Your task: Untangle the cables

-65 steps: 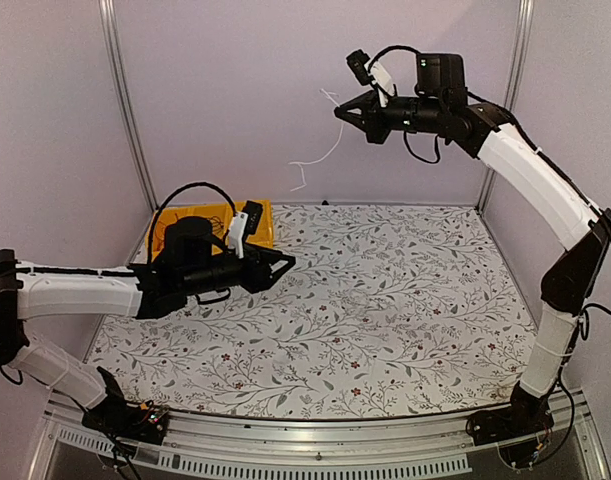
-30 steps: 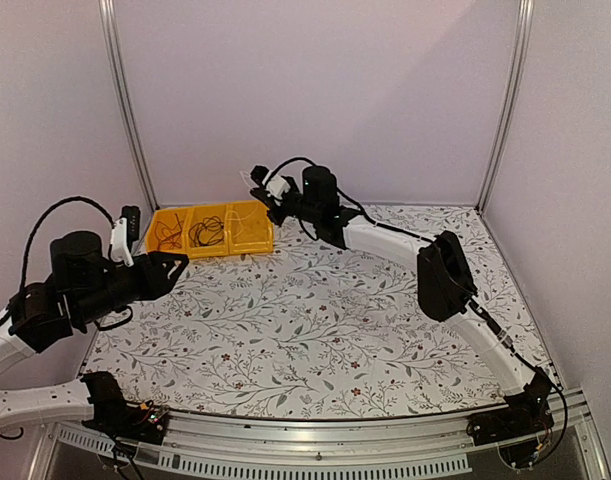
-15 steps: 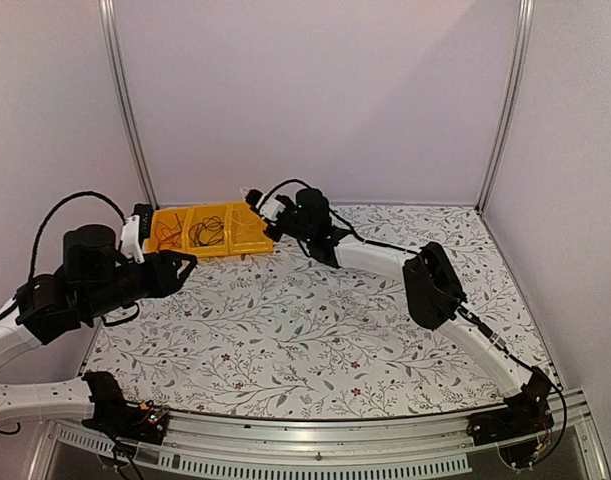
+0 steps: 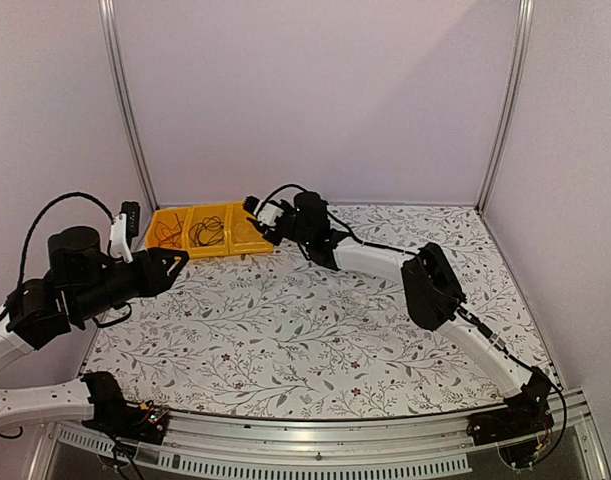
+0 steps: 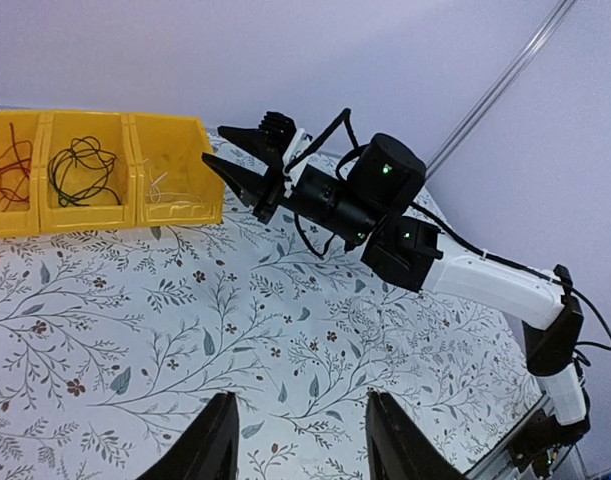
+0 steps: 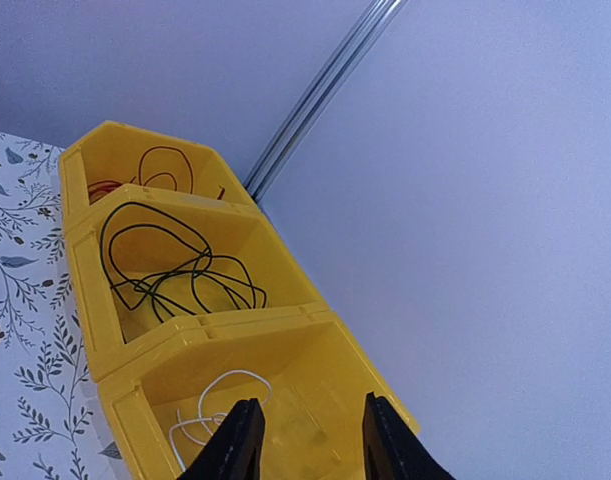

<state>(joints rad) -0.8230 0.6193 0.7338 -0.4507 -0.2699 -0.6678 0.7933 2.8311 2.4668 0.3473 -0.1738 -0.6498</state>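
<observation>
The left arm [image 4: 35,405] and right arm [image 4: 380,260] wear white shells between black joints; thick black cables [image 4: 73,195] loop off the wrists, fingers [image 5: 217,445] black and tapered

Three bins [image 6: 93,300] stand side by side at the table's [image 4: 335,330] far-left corner, cables [image 4: 205,232] inside.

The right arm is stretched low toward the far left, and the right tool [image 4: 255,214] is held with its fingers spread apart. The left arm is bent at the near left, and the left tool [image 4: 175,262] is likewise spread.
</observation>
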